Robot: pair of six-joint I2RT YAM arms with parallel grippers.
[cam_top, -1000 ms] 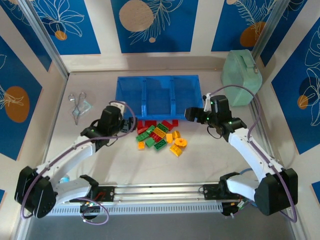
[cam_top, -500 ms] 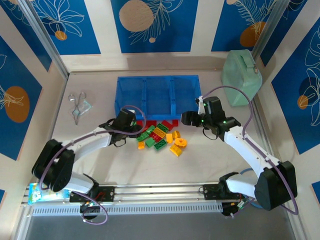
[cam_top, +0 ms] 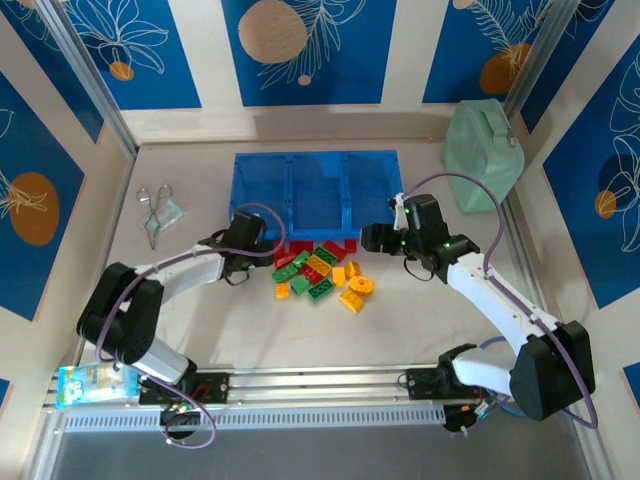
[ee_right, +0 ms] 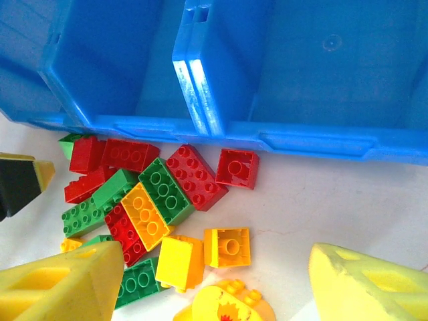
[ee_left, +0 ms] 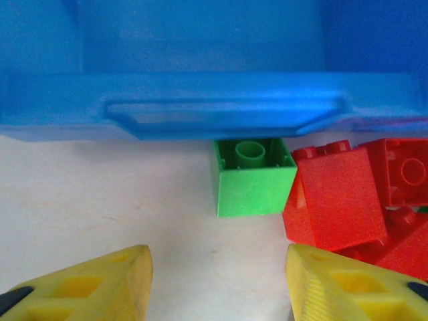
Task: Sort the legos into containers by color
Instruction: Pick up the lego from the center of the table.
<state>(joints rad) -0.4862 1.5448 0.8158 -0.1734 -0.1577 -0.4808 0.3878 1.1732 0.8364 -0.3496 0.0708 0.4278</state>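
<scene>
**Heap and tray.** The legos (cam_top: 318, 272) lie in one heap on the tabletop (cam_top: 200, 310), just near of the tray (cam_top: 238, 180). None can be seen in its three compartments.

**Left arm.** Your left gripper (ee_left: 217, 284) sits low at the heap's far-left corner. Its fingers (ee_left: 100, 284) are parted to a middling gap, with nothing between them. Ahead of them a green brick (ee_left: 253, 177) stands close against the tray's near wall. A red brick (ee_left: 334, 197) is just beside it on the right.

**Right arm.** Your right gripper (ee_right: 214, 281) hangs over the heap's right side, its fingers (ee_right: 60, 284) wide and empty.

**Hazards.**
- The green brick is hemmed in. Your right-hand finger may land on the red brick, so that you pinch both or knock the red one aside.
- If you drive too far forward, the fingertips meet the tray wall and may shove the tray.
- A grip taken only on the brick's near edge may let it tip or slip out on the lift.
- Both arms work the same small heap, so a reach across its middle risks a collision.

**Change over the last second.**
- The left arm has lowered its gripper beside the tray wall, and its fingers have drawn closer together.
- The right gripper has edged left toward the heap.
- The heap and tray lie as they did.
</scene>
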